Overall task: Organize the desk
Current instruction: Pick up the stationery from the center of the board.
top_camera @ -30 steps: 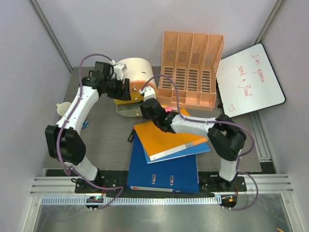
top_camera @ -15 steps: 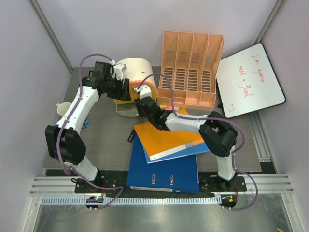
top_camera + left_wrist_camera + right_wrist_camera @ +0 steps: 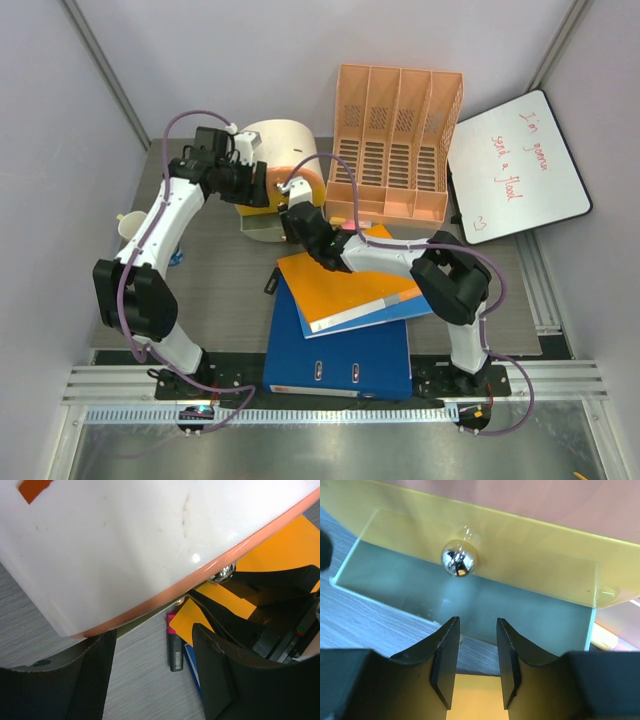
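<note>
On the dark grey desk [image 3: 210,280] stands a box with a white rounded lid [image 3: 280,150] and an orange and yellow front. Close in the left wrist view are the white lid [image 3: 125,545] and its orange rim [image 3: 165,597]. My left gripper [image 3: 258,188] is open, its fingertips wide apart [image 3: 152,630] at that rim, with only the desk and things lying on it between them. My right gripper [image 3: 293,215] points at the open grey-green bottom drawer, just below a chrome knob [image 3: 459,558]. Its jaws [image 3: 476,622] stand a narrow gap apart and hold nothing.
An orange folder [image 3: 345,285] lies on a blue binder [image 3: 335,350] at the front. A pink-and-black highlighter [image 3: 175,645] lies by the folder's corner. A peach file rack [image 3: 395,140] and a whiteboard [image 3: 515,165] stand at the back right. A cup [image 3: 128,228] sits at the left edge.
My right gripper has slid a little left and toward the box front, and its jaws have narrowed slightly. The left arm has not moved.
</note>
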Available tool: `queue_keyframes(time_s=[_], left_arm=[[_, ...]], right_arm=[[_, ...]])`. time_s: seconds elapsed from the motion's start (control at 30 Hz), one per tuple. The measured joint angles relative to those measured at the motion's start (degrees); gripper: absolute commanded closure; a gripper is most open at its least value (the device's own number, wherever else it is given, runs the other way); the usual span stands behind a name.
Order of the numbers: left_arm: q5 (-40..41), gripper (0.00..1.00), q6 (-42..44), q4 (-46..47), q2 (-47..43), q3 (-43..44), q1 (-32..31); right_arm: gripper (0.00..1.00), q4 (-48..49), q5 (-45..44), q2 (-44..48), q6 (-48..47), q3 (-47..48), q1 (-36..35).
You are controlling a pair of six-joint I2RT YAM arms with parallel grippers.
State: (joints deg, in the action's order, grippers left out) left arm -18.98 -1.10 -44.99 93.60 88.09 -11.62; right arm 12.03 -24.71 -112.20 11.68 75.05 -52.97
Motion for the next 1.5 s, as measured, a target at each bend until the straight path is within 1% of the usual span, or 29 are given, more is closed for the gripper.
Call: queue_keyframes(time_s=[0.3,0.57,0.77,0.87,1.0,1.2,1.37,1.5], left_arm=[[0.39,0.37,-0.13,0.31,1.64,3.41,0.76],[0.46,0.37,-0.17,0.68,2.25,3.67,0.87],[0.46,0.38,-0.15,0.68,2.25,3.67,0.87],[0.50,0.38,-0.13,0.68,2.25,3.67,0.90],[0.42,0.38,-0.20,0.63,2.25,3.67,1.33],[-0.24,0.38,-0.42,0.59,2.25,3.67,2.95],[-0.85,0.37,-0.39,0.52,1.66,3.67,4.02],[-2.08,0.37,-0.37,0.22,-1.03,3.74,5.86]], right_arm=[[0.59,0.26,0.00,1.84,0.63,-2.08,-1.62],[0.60,-3.32,0.48,2.03,0.76,-2.82,-2.78],[0.56,-4.48,0.44,2.10,0.28,-2.80,-3.23],[0.56,-7.67,0.46,2.19,-0.98,-1.16,-4.09],[0.56,-14.78,1.44,2.34,-1.18,4.57,-6.91],[0.56,-22.21,8.79,3.10,4.81,10.36,-10.25],[0.57,-26.40,14.73,2.95,11.52,11.13,-10.82],[0.57,-30.29,18.45,0.55,16.57,12.59,-10.84]])
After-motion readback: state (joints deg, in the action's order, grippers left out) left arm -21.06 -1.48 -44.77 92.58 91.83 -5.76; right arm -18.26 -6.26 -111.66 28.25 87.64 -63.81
